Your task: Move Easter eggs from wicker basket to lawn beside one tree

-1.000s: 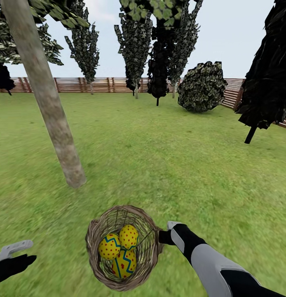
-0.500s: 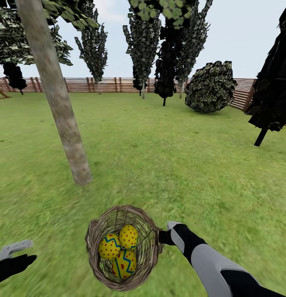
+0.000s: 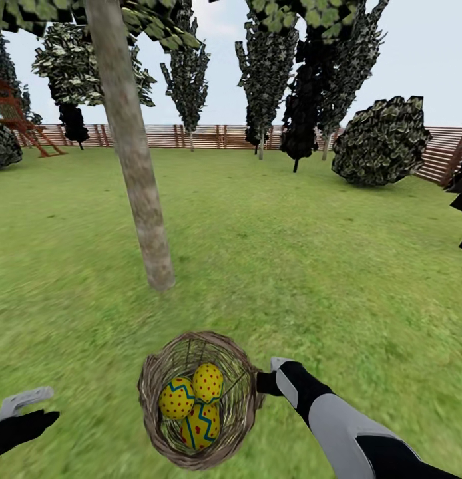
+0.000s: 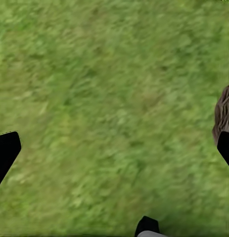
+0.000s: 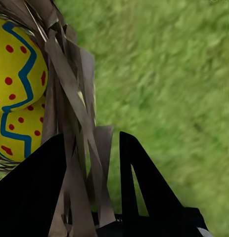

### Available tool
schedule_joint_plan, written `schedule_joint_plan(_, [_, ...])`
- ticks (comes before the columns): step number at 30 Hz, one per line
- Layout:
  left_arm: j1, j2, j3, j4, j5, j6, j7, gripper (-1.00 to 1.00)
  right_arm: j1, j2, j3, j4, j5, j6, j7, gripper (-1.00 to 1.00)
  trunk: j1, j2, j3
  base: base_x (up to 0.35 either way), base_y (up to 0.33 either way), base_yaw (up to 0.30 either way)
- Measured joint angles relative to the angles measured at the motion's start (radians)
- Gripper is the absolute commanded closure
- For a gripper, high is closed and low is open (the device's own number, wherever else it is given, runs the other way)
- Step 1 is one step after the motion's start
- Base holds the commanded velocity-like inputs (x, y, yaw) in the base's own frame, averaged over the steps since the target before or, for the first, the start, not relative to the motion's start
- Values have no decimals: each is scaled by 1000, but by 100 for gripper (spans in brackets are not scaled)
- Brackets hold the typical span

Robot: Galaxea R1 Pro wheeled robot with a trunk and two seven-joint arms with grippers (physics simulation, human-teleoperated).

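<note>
The wicker basket (image 3: 237, 399) sits low in the head view, just in front of me, with three yellow Easter eggs (image 3: 208, 381) inside it. My right gripper (image 3: 261, 382) is shut on the basket's right rim. In the right wrist view the wicker strands (image 5: 77, 148) run between its black fingers (image 5: 144, 182), beside two eggs (image 5: 18, 69). My left gripper (image 3: 24, 412) hangs open over bare grass to the basket's left, fingers (image 4: 5, 153) wide apart. The tree (image 3: 141, 179) rises from the lawn (image 3: 291, 253) a short way beyond the basket, slightly left.
A brown slat fence (image 3: 191, 136) closes the garden at the back. Dark columnar trees (image 3: 267, 73) and a round bush (image 3: 381, 140) stand before it. A red frame (image 3: 18, 120) is at far left. Open grass lies between the basket and the trunk.
The camera has turned left, so the trunk, trees and bush have slid right in the picture. The basket, eggs and both arms keep their places in the view.
</note>
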Motion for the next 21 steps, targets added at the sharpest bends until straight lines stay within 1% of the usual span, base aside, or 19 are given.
schedule_joint_plan(21, [0, 0, 2, 3, 0, -1, 1, -100, 1, 0, 0, 1, 0, 0, 0, 100, 0, 0, 0, 0, 0, 292])
